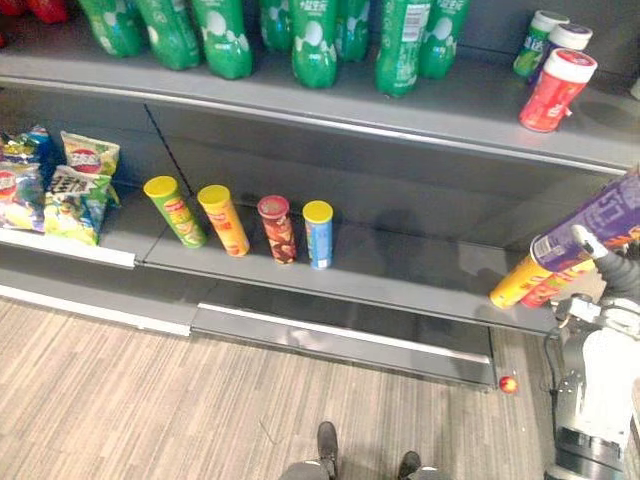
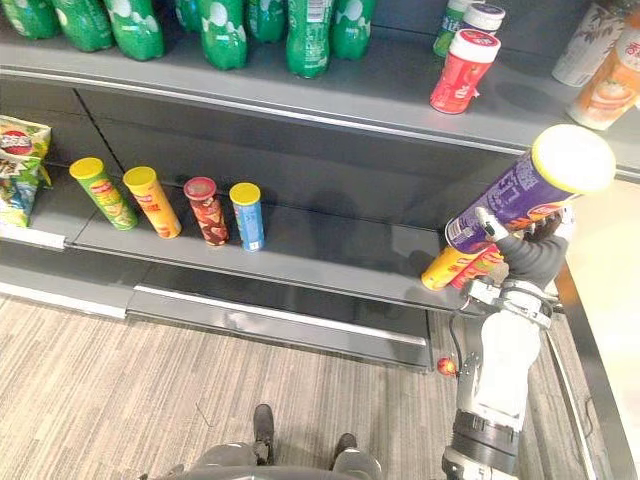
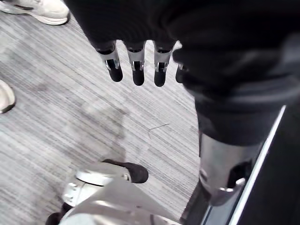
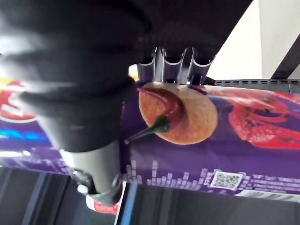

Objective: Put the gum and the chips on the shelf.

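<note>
Gripping a purple chips can [image 2: 520, 190] in the right hand [image 2: 527, 252], fingers [image 4: 173, 61] curled tight over its printed side — held in the air at the right end of the lower shelf [image 2: 330, 250], tilted, clear of the shelf's surface, with the yellow lid [image 2: 573, 158] at the higher end. Just under that can, standing upright at the same right end of the lower shelf: a yellow can [image 2: 443, 269] and a red can [image 2: 481, 267], side by side. Farther left on the lower shelf, standing in a row: a green can [image 2: 103, 193], an orange-yellow can [image 2: 152, 202], a dark red can [image 2: 207, 211] and a blue can [image 2: 247, 215], close together but apart. Past the lower shelf's left end, on the neighbouring section: a heap of snack bags [image 1: 70, 185]. One level above the lower shelf, on the upper shelf [image 2: 330, 95]: green bottles [image 2: 225, 30] along the left and middle, and toward the right a red gum tub [image 2: 463, 72] with a white lid, standing just in front of two more white-lidded tubs [image 2: 484, 17]. Below the lower shelf, on the wood-grain floor [image 2: 100, 370] near its right end: a small red ball [image 2: 446, 367]. Hanging the left hand [image 3: 136, 65] well away from the lower shelf, over the floor — fingers straight and a little apart, holding nothing, with a person's white shoe [image 3: 42, 9] on the floor beyond them.
</note>
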